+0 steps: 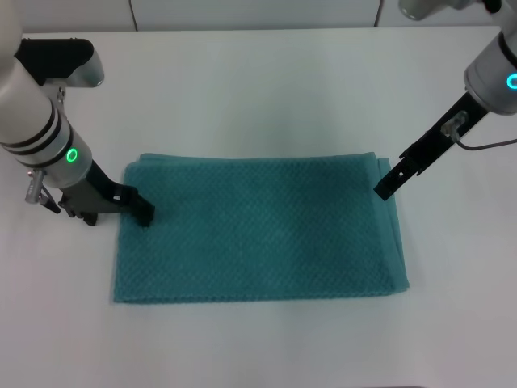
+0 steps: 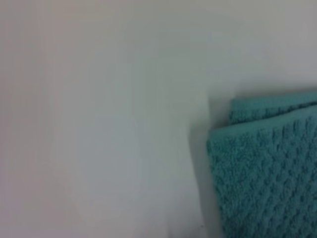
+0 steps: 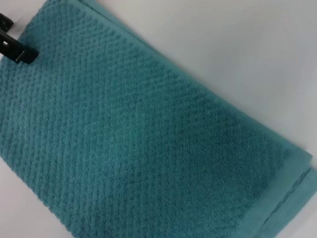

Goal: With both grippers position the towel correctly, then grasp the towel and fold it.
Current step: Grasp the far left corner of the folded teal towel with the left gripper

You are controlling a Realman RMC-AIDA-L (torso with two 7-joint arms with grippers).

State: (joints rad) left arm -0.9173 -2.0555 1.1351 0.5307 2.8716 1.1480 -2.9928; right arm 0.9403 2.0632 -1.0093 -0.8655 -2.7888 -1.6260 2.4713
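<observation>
Towel (image 1: 258, 230) lies flat on the white table (image 1: 266, 81), already doubled: layered edges show at its right end and at the corner in the left wrist view (image 2: 267, 173). Long axis runs left–right between the two arms.

Left gripper (image 1: 144, 212) is down at the towel's left short edge, near the far-left corner, tips on or just over the cloth; contact not resolvable. Same tip shows as a black bit at the towel edge in the right wrist view (image 3: 15, 49). Its fingers are wide open, and it isn't holding any cloth.

Right gripper (image 1: 386, 187) sits at the towel's right short edge, near the far-right corner, angled down toward it. Fingers look closed together, nothing held as far as I can see.

Judgement: each arm is on its own end, the left much closer. Next grasp depends on the left tips alone catching the towel's left edge; the fold would then go across the short axis, toward the near long edge.
</observation>
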